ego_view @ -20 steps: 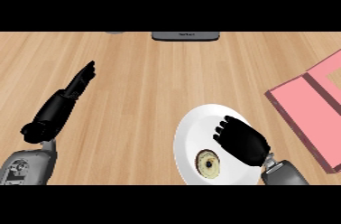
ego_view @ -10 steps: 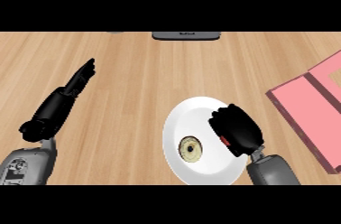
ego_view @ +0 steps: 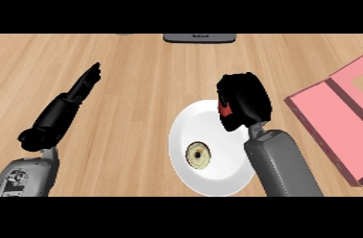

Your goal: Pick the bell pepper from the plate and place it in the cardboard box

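Right, bell pepper (ego_view: 225, 111) shows only as a red sliver under the curled fingers of the right hand (ego_view: 245, 101), so it reads as grasped, though most of it is hidden and I can't tell how it sits in the palm. The hand with the pepper hangs at the upper right rim of the white plate (ego_view: 186, 136); whether the pepper touches the plate or is clear of it I can't tell from this steep angle. A round, yellowish sliced item (ego_view: 199, 155) lies on the plate toward its lower middle, apart from the hand. The pink cardboard box (ego_view: 333, 118) sits well to the right, flaps open, partly cut by the view's edge. Left hand (ego_view: 79, 89) rests far left over the wooden counter (ego_view: 142, 69), fingers straight, holding nothing. A dark grey device (ego_view: 200, 37) sits at the counter's far edge. Step in hand, by my read: grasp done, carry phase. Next move calls for a rightward traverse to over the box opening, clearing the near wall, then uncurl the fingers only once the pepper is inside the walls.
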`<state>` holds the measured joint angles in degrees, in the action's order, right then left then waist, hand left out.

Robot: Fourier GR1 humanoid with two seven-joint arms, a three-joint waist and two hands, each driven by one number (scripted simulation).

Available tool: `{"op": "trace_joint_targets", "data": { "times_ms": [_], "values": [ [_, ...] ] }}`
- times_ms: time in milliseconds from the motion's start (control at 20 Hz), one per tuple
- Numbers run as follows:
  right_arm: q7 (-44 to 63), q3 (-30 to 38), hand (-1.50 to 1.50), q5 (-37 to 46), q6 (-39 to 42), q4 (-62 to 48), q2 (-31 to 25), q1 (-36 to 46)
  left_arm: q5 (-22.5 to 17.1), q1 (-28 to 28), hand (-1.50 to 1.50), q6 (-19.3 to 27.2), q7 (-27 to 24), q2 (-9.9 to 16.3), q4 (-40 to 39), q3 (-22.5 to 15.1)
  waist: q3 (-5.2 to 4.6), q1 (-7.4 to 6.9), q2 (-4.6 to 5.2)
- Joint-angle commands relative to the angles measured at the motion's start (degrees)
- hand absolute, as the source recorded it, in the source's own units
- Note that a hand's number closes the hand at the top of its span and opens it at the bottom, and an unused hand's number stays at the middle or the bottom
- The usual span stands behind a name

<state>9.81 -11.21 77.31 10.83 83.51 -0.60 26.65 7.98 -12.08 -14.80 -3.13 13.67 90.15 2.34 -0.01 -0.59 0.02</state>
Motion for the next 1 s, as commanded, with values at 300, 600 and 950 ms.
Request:
{"op": "trace_joint_targets", "data": {
  "times_ms": [300, 600, 950],
  "values": [
    [18.8, 10.7, 1.5, -2.1, -2.1, 13.3, 0.6, 5.2, -0.7, 0.4, 0.0, 0.2, 0.7, 0.4, 0.2, 1.8, 0.03, 0.97, -0.23],
    [23.2, 19.8, 1.5, -3.9, -1.4, 15.3, -3.8, 9.5, 0.7, -0.3, 0.0, 0.5, -0.1, 0.0, -0.9, 1.3, 0.01, 0.89, -0.08],
    [17.8, 31.5, 1.5, -10.7, -2.3, 6.0, -14.8, 10.7, 2.1, 1.5, 0.0, 1.0, -0.9, -1.7, 0.2, -0.4, 0.02, 0.52, 0.05]
  ]
}}
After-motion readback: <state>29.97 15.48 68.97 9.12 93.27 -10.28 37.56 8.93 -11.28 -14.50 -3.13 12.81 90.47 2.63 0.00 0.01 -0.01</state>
